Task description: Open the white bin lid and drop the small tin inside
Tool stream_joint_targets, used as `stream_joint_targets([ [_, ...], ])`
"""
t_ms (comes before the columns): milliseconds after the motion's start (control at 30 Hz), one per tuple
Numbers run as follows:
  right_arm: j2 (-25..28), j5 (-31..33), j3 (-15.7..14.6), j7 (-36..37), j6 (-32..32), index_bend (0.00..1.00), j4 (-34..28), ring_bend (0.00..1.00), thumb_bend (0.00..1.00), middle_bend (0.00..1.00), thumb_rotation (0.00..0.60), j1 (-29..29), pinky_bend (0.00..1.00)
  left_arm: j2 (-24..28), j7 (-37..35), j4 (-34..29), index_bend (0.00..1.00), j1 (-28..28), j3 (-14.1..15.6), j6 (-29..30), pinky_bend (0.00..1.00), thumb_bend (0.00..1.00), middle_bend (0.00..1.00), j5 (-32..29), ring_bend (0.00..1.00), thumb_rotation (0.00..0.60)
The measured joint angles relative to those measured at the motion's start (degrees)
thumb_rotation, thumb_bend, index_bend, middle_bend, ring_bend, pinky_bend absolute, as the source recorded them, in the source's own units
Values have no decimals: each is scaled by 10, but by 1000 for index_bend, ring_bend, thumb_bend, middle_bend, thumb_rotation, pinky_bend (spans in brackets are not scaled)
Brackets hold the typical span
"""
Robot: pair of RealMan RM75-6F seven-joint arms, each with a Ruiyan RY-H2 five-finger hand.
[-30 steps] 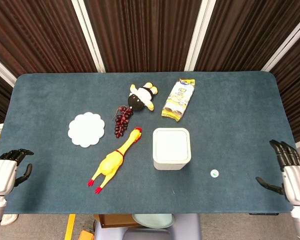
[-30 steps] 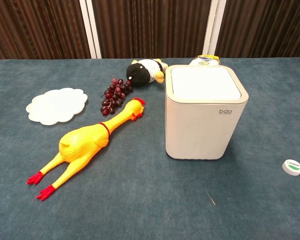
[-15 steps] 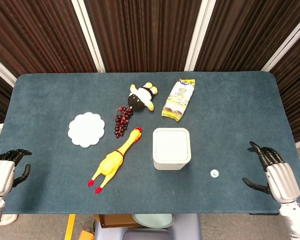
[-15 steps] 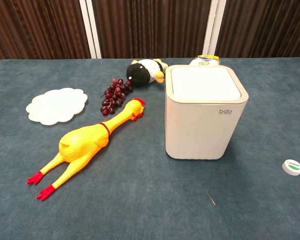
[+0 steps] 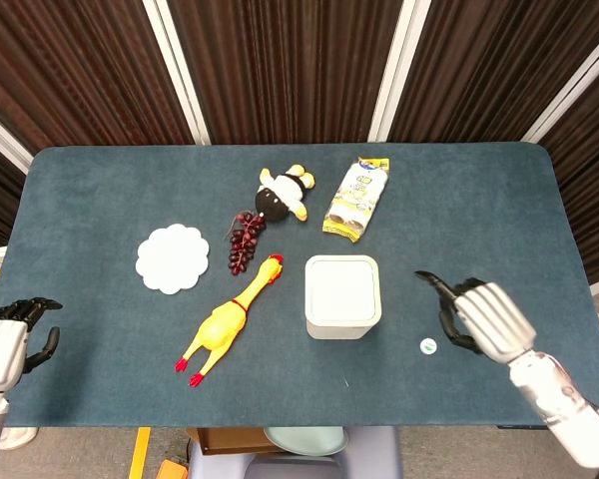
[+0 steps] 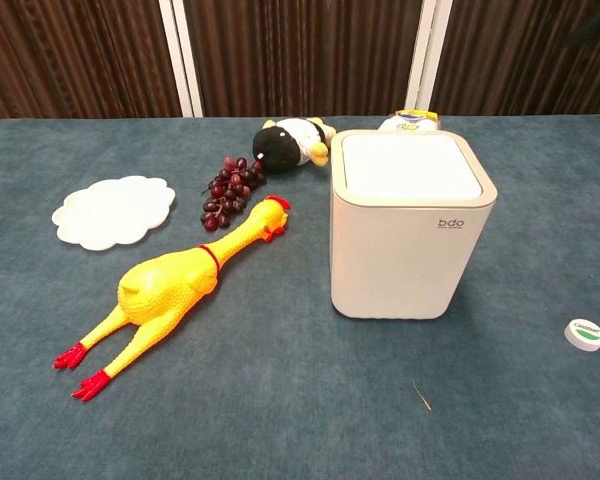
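Observation:
The white bin (image 5: 342, 296) (image 6: 411, 233) stands near the table's middle with its flat lid (image 6: 410, 166) closed. The small round tin (image 5: 428, 346) (image 6: 584, 334), white with a green mark, lies on the cloth to the bin's right. My right hand (image 5: 484, 317) hovers just right of the tin, fingers apart and holding nothing; the chest view shows only a fingertip of it, at the top right edge. My left hand (image 5: 8, 339) stays at the table's left front edge, fingers loosely curled around nothing.
A yellow rubber chicken (image 5: 228, 319) lies left of the bin, with purple grapes (image 5: 245, 240), a white doily (image 5: 174, 258) and a black-and-white plush (image 5: 284, 193) behind it. A snack packet (image 5: 358, 198) lies behind the bin.
My right hand has moved in from the table's right edge, leftward over the cloth, to just beside the tin. The left hand, bin and tin have not moved.

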Motion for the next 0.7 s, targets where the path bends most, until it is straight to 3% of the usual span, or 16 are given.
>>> stream_joint_targets([
  [300, -11, 87, 22, -92, -89, 300, -41, 650, 729, 769, 600, 76, 591, 0, -1, 0, 374, 1, 0, 1, 476, 461, 388, 0, 371, 600],
  [700, -55, 147, 16, -161, -128, 328, -39, 652, 729, 771, 600, 115, 591, 1, -2, 0, 374, 1, 0, 1, 475, 460, 388, 0, 371, 600],
])
